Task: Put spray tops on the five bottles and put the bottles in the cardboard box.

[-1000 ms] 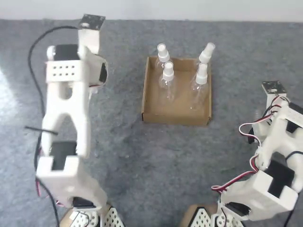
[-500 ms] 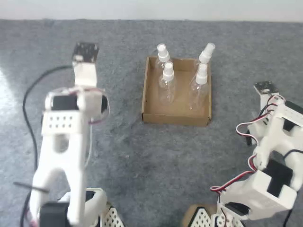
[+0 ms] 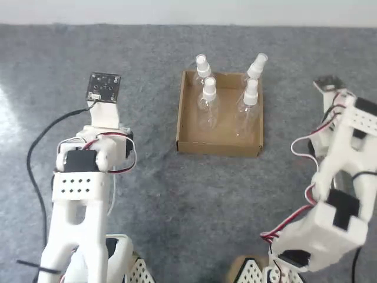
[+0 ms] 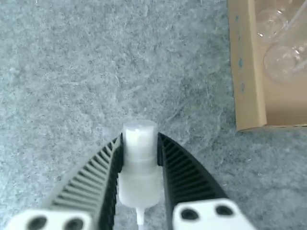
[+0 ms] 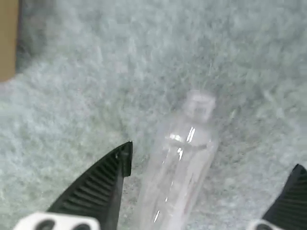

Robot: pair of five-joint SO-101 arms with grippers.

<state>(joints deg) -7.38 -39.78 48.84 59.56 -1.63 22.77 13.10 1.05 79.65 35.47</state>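
Observation:
The cardboard box [image 3: 219, 145] sits mid-table with several clear bottles [image 3: 207, 105] standing in it, each wearing a white spray top. In the left wrist view my left gripper [image 4: 139, 139] is shut on a white spray top [image 4: 139, 167] above the grey carpet, with the box's corner [image 4: 244, 72] off to one side. A clear bottle [image 5: 184, 158] with a bare neck lies on the carpet. My right gripper [image 5: 212, 160] is open just above it, one finger on each side. In the high view the left arm [image 3: 88, 177] is left of the box and the right arm [image 3: 341, 177] to its right.
Grey carpet covers the table. Open floor lies in front of the box and between the two arms. The arm bases [image 3: 253, 274] stand at the near edge. A black cable [image 3: 35, 159] loops beside the left arm.
The left arm has drawn its wrist back from the far edge toward the near side. The right arm has stretched farther away from its base.

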